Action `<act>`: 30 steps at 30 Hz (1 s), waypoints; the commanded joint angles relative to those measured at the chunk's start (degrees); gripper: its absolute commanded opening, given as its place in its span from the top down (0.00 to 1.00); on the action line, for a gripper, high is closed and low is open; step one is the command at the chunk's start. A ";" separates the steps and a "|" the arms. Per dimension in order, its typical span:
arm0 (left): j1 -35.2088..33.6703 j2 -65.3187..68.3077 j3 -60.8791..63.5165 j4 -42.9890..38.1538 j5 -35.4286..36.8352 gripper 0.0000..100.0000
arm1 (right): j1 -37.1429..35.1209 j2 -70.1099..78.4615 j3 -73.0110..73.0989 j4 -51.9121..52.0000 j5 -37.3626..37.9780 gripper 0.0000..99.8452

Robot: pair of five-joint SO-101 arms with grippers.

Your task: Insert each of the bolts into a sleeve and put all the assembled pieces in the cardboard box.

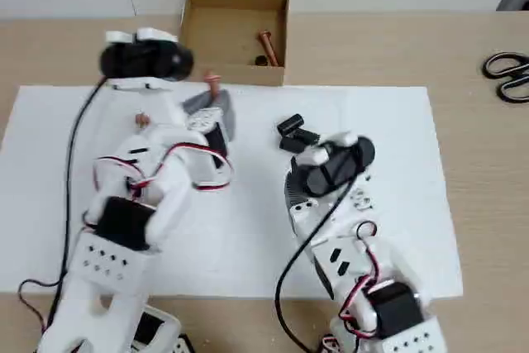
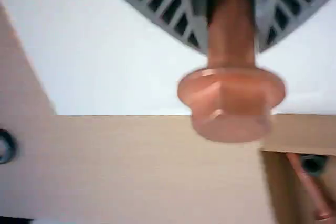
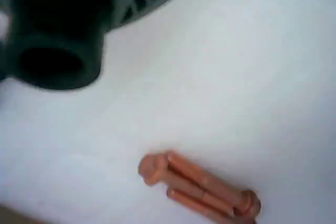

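My left tool (image 1: 213, 97) is clamped on a copper bolt (image 2: 231, 93). The shank sits between the grey jaws, and the flanged hex head sticks out toward the cardboard box (image 1: 235, 77). In the high view that bolt is just short of the box's near wall, toward its left corner, over the far edge of the white sheet (image 1: 248, 229).

Inside the box, against its right wall, lie two loose parts (image 1: 266, 47). They are a copper bolt and a black sleeve beside its end toward the near wall.

My right tool (image 1: 291, 134) is closed on a black sleeve (image 3: 52, 61), whose open bore faces the wrist camera. It is held over the sheet, farther from the box than the left tool and roughly in line with the box's right wall.

Some loose bolts (image 3: 199, 187) lie bunched together on the sheet; I cannot tell how many. They lie on the sheet off to the left of the box's near-left corner, beside the left arm.

Scissors (image 1: 506, 72) rest on the bare bench (image 1: 463, 47), far to the right of the box.
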 commanded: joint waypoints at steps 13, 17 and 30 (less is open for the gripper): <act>12.31 -1.23 1.71 -4.92 0.53 0.99 | -6.64 -13.49 12.48 -5.58 -0.97 1.00; 12.40 -1.41 7.16 -10.20 0.44 0.99 | -6.64 -13.49 12.40 -5.58 -1.05 1.00; 12.48 -1.76 13.05 -14.42 -1.14 0.99 | -6.55 -13.41 11.34 -5.05 -4.92 1.00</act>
